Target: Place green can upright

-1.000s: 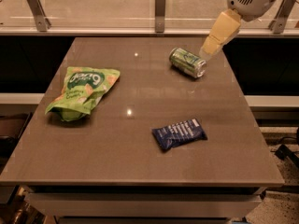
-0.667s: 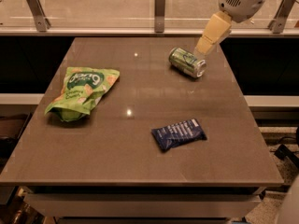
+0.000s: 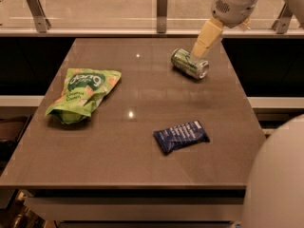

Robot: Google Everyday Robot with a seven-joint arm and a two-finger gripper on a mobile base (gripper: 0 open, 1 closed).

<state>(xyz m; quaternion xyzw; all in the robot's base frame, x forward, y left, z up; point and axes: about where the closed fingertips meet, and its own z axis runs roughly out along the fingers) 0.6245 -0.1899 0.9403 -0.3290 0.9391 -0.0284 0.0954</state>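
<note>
- The green can [image 3: 190,63] lies on its side at the far right of the desk [image 3: 142,165].
- The claw [image 3: 197,53] hangs at the can's far side — whether it touches, and whether it is spread or pressed together, cannot be told.
- A green snack bag [image 3: 81,95] lies at the left and a dark blue wrapper [image 3: 181,136] nearer the front — both well apart from the can.

The can [image 3: 189,63] is laid on its side at the far right of the table [image 3: 118,170], angled from far left to near right. It is coloured light green with white markings, and one silver end is turned near-right. The gripper [image 3: 199,50] is held close over its far side.
</note>
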